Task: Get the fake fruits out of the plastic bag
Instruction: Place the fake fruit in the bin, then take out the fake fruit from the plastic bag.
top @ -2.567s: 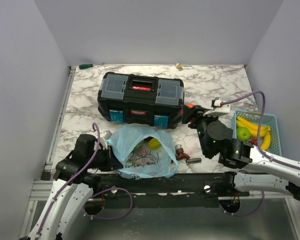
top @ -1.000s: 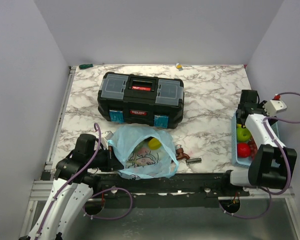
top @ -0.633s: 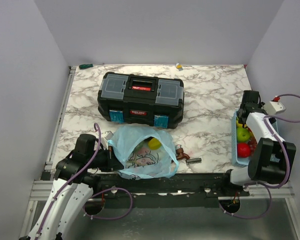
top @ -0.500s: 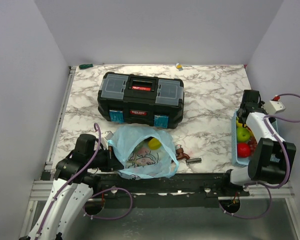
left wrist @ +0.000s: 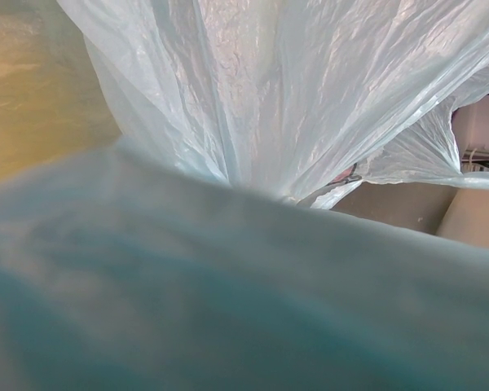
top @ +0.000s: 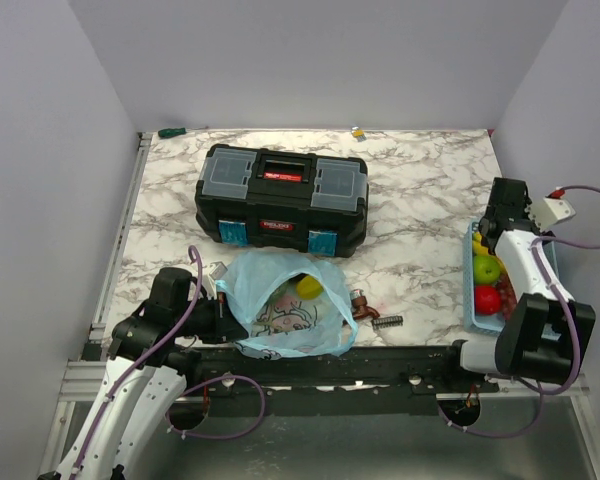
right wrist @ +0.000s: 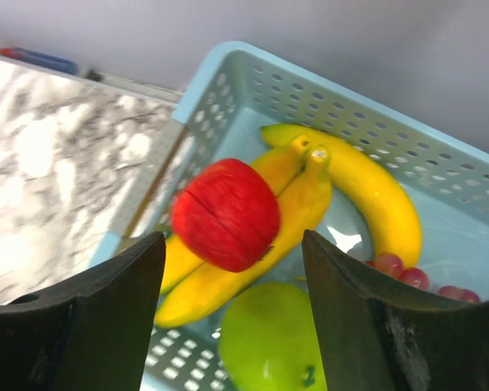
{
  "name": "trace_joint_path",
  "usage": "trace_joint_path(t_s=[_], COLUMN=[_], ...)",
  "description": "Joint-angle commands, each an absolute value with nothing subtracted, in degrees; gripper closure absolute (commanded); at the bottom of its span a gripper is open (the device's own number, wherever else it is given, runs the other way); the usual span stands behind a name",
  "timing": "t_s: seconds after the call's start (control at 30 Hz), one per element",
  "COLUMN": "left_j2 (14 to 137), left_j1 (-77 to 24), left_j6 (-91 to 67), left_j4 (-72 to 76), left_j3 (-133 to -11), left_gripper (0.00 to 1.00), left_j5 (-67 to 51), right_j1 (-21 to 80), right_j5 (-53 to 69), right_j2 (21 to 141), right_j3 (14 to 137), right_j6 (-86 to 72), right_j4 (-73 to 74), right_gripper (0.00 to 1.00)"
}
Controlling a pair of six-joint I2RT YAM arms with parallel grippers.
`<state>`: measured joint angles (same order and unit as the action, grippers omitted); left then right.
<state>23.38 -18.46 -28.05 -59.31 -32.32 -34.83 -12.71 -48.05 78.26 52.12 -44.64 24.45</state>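
Right wrist view shows the right gripper (right wrist: 232,244) above the light-blue basket (right wrist: 375,106), with its jaws wide apart and holding nothing. A red fruit (right wrist: 226,213) lies on the bananas (right wrist: 375,195) between the two fingers and seems to touch neither; a green apple (right wrist: 269,350) is just near of it. The plastic bag (top: 280,320) lies at the near edge of the table (top: 430,190), left of centre, its mouth open and a yellow fruit (top: 307,288) inside. The left gripper (top: 218,302) is at the bag's left side. Its camera sees only plastic, but its jaws are shut.

In my judgement the danger is the thin film. If the mouth falls shut, the right fingers could pinch plastic together with the fruit and drag the whole bag. The round fruit could also slip and roll deeper.
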Motion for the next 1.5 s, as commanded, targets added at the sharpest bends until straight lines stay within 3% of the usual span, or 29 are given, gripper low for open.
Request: trace_joint_path(t_s=[0.0, 0.2, 0.43, 0.67, 0.87, 1.13, 1.47], left_j2=[23.7, 23.7, 23.6, 23.8, 23.7, 23.5, 23.1], left_j1=[-18.6, -18.5, -18.5, -18.5, -18.5, -18.5, -18.5], left_j6=[-27.0, -27.2, -27.7, -27.6, -28.0, -28.4, -28.7], left_j4=[-58.4, -58.3, -58.2, -58.2, -58.4, -58.3, -58.4], left_j3=[-31.9, -31.9, -31.8, -31.9, -31.7, -31.7, -31.8], left_gripper=[1.00, 1.00, 1.00, 1.00, 1.00, 1.00, 1.00], left_j5=[-36.6, -36.5, -35.9, -35.9, -35.5, -35.0, -34.5], right_j1=[-12.6, -11.1, -0.2, 31.4, 47.7, 78.1, 82.7], right_j5=[-36.9, -18.7, -4.5, -14.8, -9.2, -18.9, -23.4], right_j2=[70.8, 60.1, 58.6, 59.0, 60.8, 69.9, 81.9], right_j3=[50.9, 46.0, 48.6, 56.0, 62.0, 70.1, 69.9], right_j6=[-41.5, -39.6, -35.3, -29.6, -23.8, -8.9, -6.9], right_j4=[19.7, 12.8, 12.6, 14.9, 13.8, 16.7, 27.0], right_gripper=[0.33, 0.39, 0.34, 0.28, 0.24, 0.15, 0.21])
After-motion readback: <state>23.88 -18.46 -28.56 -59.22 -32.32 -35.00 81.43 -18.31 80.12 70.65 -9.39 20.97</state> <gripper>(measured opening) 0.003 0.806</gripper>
